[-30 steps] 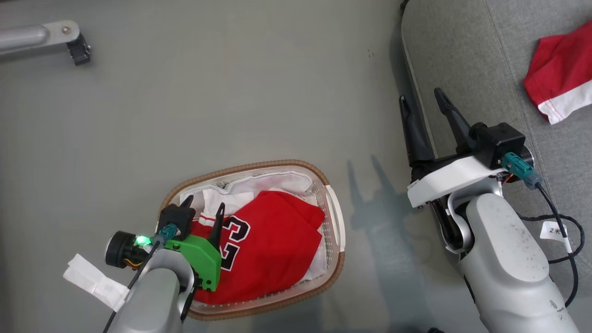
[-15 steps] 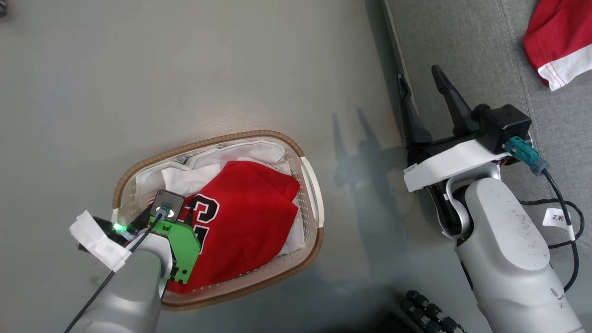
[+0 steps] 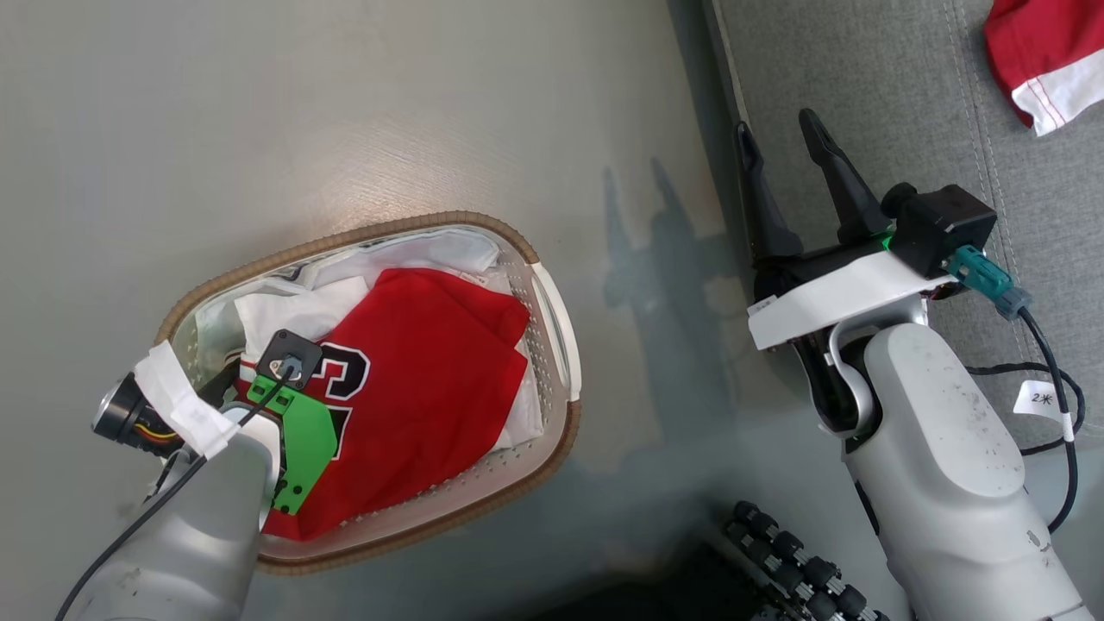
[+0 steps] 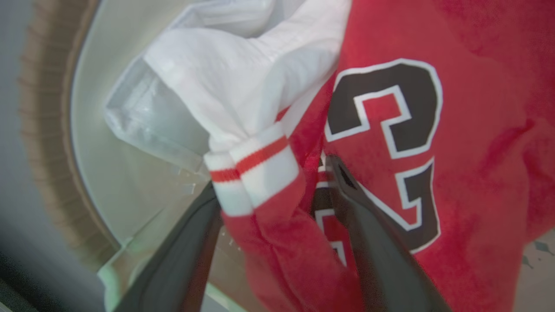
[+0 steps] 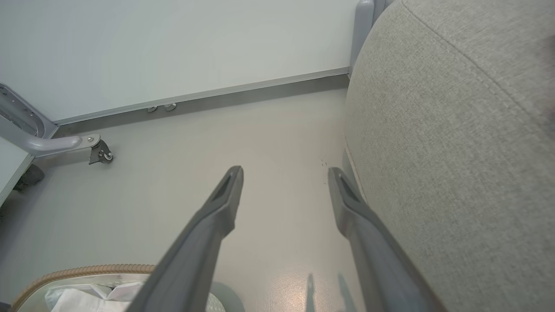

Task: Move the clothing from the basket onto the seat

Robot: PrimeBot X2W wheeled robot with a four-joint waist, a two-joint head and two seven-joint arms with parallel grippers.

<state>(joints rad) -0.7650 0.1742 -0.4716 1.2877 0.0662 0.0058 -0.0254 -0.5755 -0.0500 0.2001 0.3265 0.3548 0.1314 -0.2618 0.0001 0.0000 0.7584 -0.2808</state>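
Jersey (image 3: pixel 431 362) in basket (image 3: pixel 362 231), fold seemingly within left tool (image 4: pixel 273 175), fingers (image 4: pixel 186 260) apart; right tool (image 3: pixel 776 125) apart beside seat (image 3: pixel 862 86).

Silver forearms (image 3: pixel 940 483), dark fingers (image 3: pixel 832 177) (white tape (image 3: pixel 177 401), perhaps)

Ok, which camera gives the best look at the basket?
The head view: it shows the basket from above, nearly all its rim and the jersey inside, the left arm covering one corner. The left wrist view catches a blurred stretch of rim; the right wrist view an arc of rim at its bottom left.
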